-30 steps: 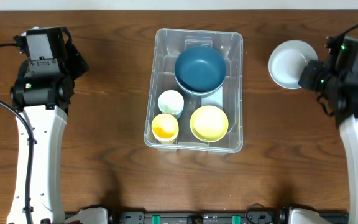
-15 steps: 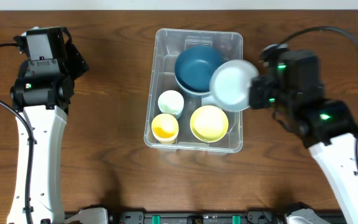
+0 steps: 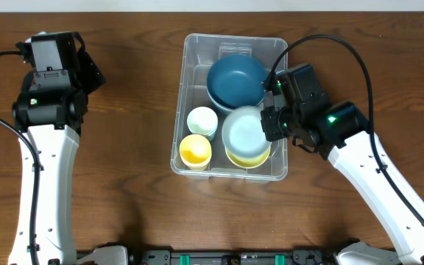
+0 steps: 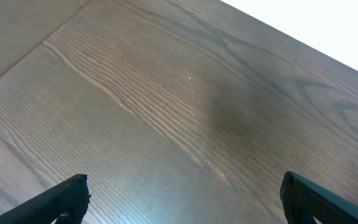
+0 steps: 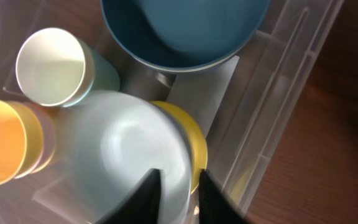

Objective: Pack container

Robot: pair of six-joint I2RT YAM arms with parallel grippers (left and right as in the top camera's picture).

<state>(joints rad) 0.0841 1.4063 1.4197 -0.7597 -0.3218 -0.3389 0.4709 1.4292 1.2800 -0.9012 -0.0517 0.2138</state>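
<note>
container: clear bin, table centre, nudged toward 12 o'clock, long axis 12–6. Flat on the table, upright.

Inside, by clock positions within the bin:
- blue bowl at 12, biggest item, mouth up
- pale green cup at 9, upright
- yellow cup at 7, upright, just beside the green cup
- yellow bowl at 5, mostly covered; only its 5–7 edge shows
- white bowl directly over the yellow bowl, mouth up. Can't tell if it is seated in it or held just above; it's blurred in the wrist view.
- white label on the bin floor, between the blue bowl and the yellow one

right gripper: narrow, just opening around the white bowl's rim at its 3 o'clock edge, one finger inside and one outside. The gripper sits over the bin's 3 o'clock wall; the right arm comes in from 4–5 o'clock.

left gripper: spread wide, holding nothing, only bare wood under it. The left arm is out at 9–10 o'clock, well apart from the bin.
</note>
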